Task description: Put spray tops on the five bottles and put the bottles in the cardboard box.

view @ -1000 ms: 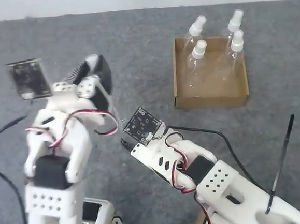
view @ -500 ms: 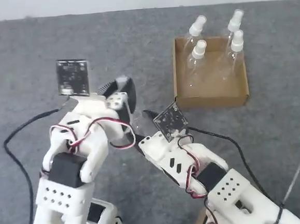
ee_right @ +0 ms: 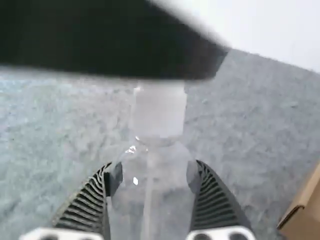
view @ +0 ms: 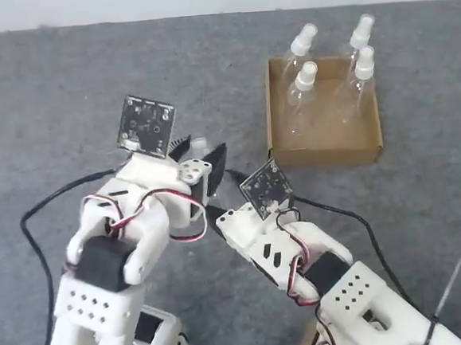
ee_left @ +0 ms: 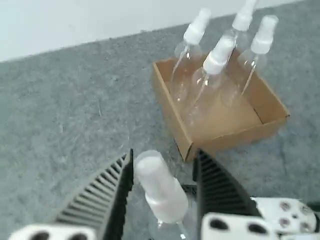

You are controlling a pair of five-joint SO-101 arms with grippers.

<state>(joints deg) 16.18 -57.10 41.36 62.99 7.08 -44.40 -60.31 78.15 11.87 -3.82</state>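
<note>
Since the earlier frames, the left arm has swung in from the left side of the surface (view: pixel 62 66) toward the right arm. The right arm has shifted slightly toward the cardboard box (view: pixel 325 155). The box and its contents have not moved.

The left hand (ee_left: pixel 162 155) is opening around the white spray top (ee_left: pixel 159 187), with one jaw on each side of it. The right hand (ee_right: pixel 154 172) grips the clear bottle (ee_right: pixel 150 195) by its body, and both jaws touch the bottle wall. The spray top sits on the bottle neck, directly beyond the right hand's jaw tips. Whether it is fully seated cannot be determined.

In the high view, the two hands meet above the surface, near the left front corner of the box and apart from it.

The box holds four bottles (view: pixel 304 95), each fitted with a spray top. They lean toward the far side of the box, and the two rear tops project past the far rim.

The long axis of the held bottle runs in line with the right hand's jaws, with the neck and top pointing away from that hand's wrist. In the left wrist view, the top appears tilted between the left hand's jaws.
</note>
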